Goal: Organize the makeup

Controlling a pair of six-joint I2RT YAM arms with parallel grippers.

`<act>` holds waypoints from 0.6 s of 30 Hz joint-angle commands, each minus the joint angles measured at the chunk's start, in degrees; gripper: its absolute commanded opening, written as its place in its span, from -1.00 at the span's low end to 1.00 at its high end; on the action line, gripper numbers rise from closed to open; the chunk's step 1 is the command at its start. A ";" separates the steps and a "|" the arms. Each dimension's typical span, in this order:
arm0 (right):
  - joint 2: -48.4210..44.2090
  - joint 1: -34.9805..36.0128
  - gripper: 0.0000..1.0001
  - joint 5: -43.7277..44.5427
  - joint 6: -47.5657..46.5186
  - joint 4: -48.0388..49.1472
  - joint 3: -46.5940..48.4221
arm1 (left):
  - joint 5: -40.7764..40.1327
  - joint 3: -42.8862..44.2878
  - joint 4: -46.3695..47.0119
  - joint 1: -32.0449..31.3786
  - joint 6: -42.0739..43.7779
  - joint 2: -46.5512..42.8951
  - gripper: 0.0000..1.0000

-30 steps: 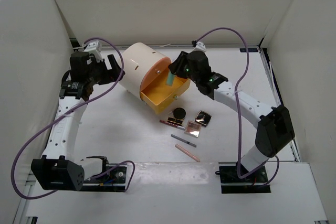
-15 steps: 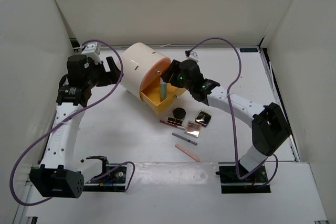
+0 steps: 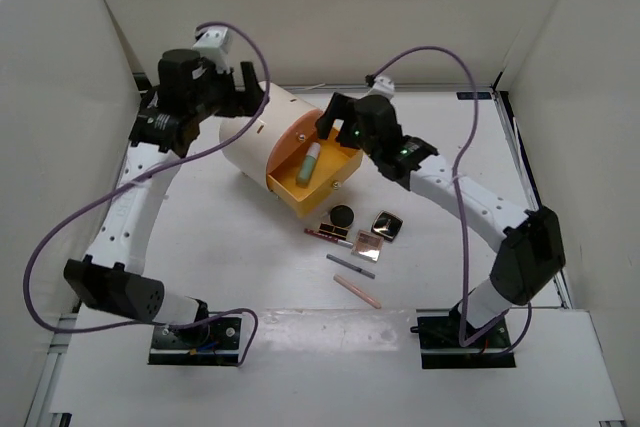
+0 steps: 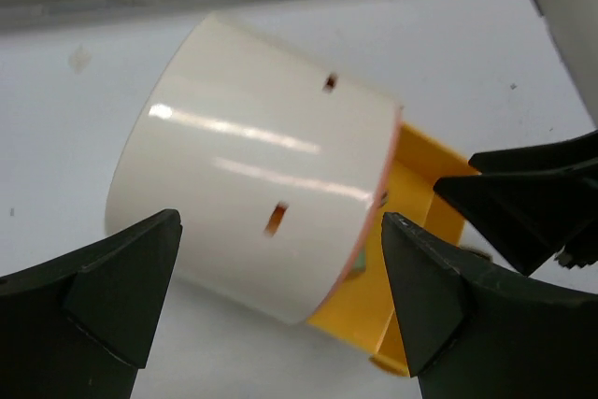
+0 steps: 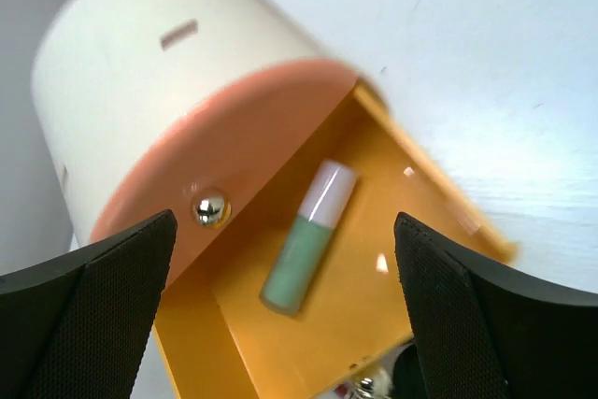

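Mint tube loose in orange drawer; right tool spread wide above.

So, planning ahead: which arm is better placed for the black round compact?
Probably right: the right tool hangs open over the orange drawer, near the black round compact; the left tool hovers over the cream cylinder.
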 commanded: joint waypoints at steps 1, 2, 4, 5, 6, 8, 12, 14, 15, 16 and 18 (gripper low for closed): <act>-7.52 -4.76 0.98 6.91 -4.30 -3.59 4.22 | -6.92 10.97 -2.03 -7.43 2.37 4.48 0.97; -8.57 -6.34 0.98 7.26 -4.12 -5.16 4.05 | -7.63 12.38 -2.20 -9.71 2.72 5.88 0.97; -11.03 -12.82 0.98 7.97 -3.07 -10.79 2.47 | -10.53 15.37 -2.73 -16.92 3.95 10.44 0.97; -12.78 -15.30 0.98 8.32 -2.02 -15.33 1.68 | -11.49 16.16 -2.56 -19.29 4.30 11.42 0.97; -13.84 -18.11 0.98 8.32 -1.49 -16.59 0.54 | -12.20 17.47 -2.56 -23.67 5.26 12.91 0.97; -17.70 -25.47 0.98 9.37 -1.31 -21.14 -3.41 | -11.34 17.84 -2.73 -27.65 5.97 16.00 0.97; -23.16 -37.62 0.98 9.74 -2.00 -28.37 -9.65 | -6.60 14.86 0.25 -36.86 5.71 19.95 0.97; -26.31 -41.33 0.98 8.33 -1.83 -29.43 -14.12 | -5.88 14.85 0.88 -40.57 5.80 23.81 0.97; -27.38 -46.82 0.98 5.36 -2.70 -29.26 -15.54 | -6.05 15.37 0.96 -42.24 5.89 25.13 0.97; -28.95 -49.23 0.98 3.77 -2.89 -29.26 -16.77 | -5.88 15.64 1.66 -44.78 5.63 28.37 0.97; -30.20 -55.73 0.98 -4.63 -3.24 -28.74 -20.20 | -4.21 16.25 2.19 -46.29 3.61 31.55 0.97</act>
